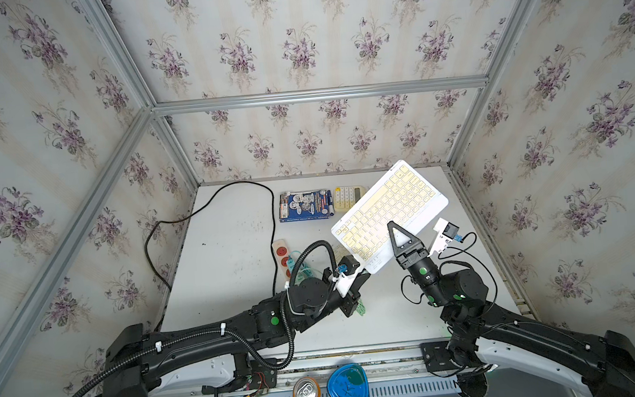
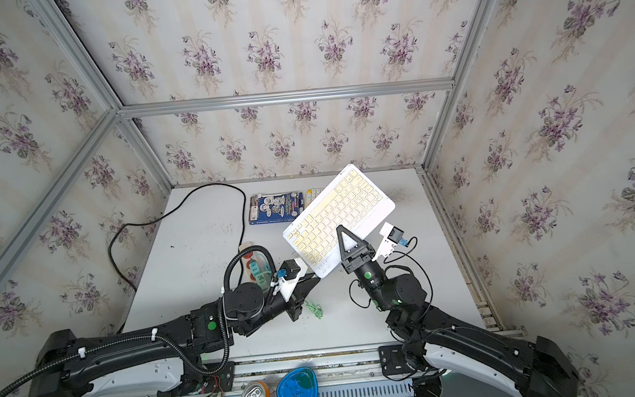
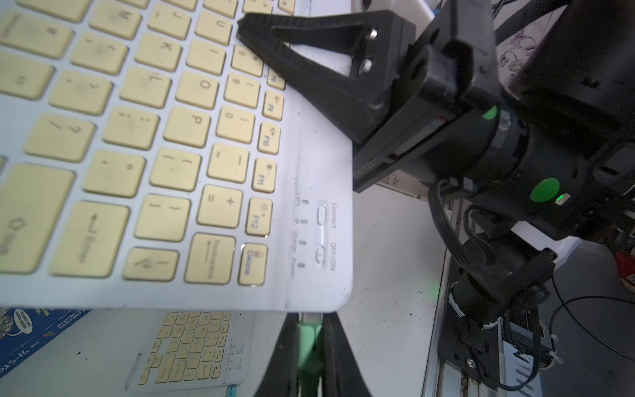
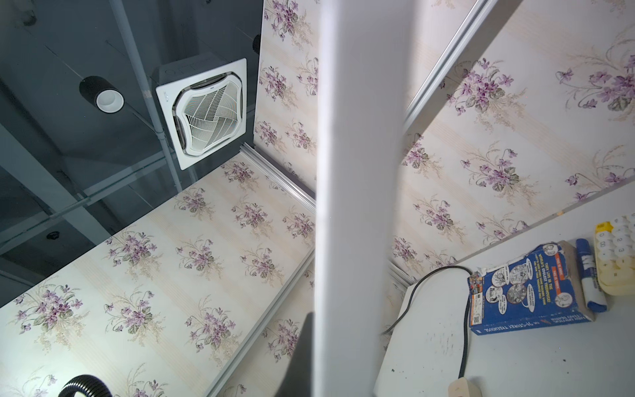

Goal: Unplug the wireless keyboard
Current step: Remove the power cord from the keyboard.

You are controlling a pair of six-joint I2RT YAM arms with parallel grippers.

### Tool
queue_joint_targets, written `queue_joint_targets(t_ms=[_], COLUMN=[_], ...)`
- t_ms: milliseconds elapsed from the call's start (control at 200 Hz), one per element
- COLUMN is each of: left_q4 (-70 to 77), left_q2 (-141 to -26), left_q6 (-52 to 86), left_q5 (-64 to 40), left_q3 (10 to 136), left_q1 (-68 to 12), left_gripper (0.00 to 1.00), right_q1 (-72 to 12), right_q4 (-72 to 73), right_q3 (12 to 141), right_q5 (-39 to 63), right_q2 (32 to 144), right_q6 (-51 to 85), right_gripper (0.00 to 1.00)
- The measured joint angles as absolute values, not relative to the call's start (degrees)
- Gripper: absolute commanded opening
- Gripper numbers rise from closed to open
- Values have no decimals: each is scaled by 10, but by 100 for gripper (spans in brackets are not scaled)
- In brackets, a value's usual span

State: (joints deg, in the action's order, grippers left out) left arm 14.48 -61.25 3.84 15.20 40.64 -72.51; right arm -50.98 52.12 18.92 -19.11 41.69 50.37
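Wireless keyboard meets the green plug at its near corner; the left gripper pinches that plug, which looks seated in its port, ready for a straight pull. Beyond it, the right gripper is clamped across the keyboard's edge, holding it tilted above the tabletop as a brace

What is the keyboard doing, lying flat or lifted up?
Lifted and tilted: the right gripper clamps the keyboard by its edge, and the table shows beneath its corner.
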Motion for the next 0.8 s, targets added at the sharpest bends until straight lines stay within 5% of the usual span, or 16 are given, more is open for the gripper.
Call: queue_joint_targets(t_ms=[799], left_q4=[156], left_q2=[-614], left_q6=[55], left_q5=[143], left_q3=[404], left_q1=[-725], left_gripper=[0], right_q1=[-511], right_q4=[451], right_q3=[208], right_q5=[-210], right_q2=[389], right_q6=[501], right_gripper=[0])
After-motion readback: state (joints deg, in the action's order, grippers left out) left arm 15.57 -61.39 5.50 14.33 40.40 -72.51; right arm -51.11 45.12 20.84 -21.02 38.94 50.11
